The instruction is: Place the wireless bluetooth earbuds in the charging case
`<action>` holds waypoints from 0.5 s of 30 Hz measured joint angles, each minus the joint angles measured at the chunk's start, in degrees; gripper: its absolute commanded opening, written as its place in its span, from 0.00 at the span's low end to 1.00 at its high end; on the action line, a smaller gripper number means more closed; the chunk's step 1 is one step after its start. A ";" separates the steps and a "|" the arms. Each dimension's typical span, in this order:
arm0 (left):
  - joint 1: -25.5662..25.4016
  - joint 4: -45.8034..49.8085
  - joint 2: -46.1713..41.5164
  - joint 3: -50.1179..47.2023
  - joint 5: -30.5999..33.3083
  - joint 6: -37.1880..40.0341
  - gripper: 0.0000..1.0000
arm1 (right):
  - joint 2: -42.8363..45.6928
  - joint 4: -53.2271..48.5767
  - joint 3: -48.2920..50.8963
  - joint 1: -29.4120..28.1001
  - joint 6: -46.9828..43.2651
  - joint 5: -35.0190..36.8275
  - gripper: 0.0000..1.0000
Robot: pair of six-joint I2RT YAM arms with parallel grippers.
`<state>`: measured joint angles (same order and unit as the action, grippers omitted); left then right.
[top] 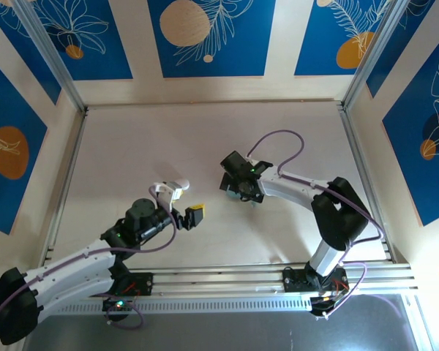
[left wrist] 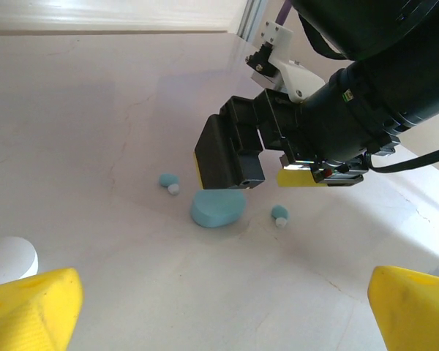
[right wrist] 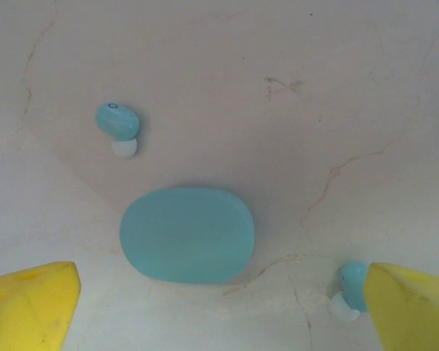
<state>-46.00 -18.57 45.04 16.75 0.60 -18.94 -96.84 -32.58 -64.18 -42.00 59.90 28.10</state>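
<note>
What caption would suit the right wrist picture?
Right claw open above a blue oval case, flanked by two blue earbuds.

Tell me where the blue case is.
In the right wrist view the blue case lies flat on the table below the right gripper, one blue earbud to its upper left, another at lower right.

The pale table (top: 132, 139) bears a blue oval case (right wrist: 186, 234) between two blue earbuds (right wrist: 117, 123), and a white case (left wrist: 11, 257).

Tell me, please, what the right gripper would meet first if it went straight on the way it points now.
Probably the pale blue case, lying on the table straight ahead of the open right gripper; how far off is unclear.
</note>
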 measured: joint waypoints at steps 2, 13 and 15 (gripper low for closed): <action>0.00 0.24 -0.35 -0.02 0.17 0.00 1.00 | -0.57 -0.66 -0.61 -0.11 0.37 0.02 0.97; 0.00 1.75 -3.28 -0.44 1.22 0.02 1.00 | -5.64 -3.02 -4.66 -0.63 1.25 -0.02 0.91; 0.00 2.01 -3.54 -0.46 1.22 0.02 1.00 | -7.19 -3.08 -5.75 -0.63 1.01 -0.04 0.89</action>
<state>-46.00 -16.56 41.50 16.29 1.83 -18.92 -104.03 -35.66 -69.93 -42.63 60.90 28.05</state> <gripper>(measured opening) 0.997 0.905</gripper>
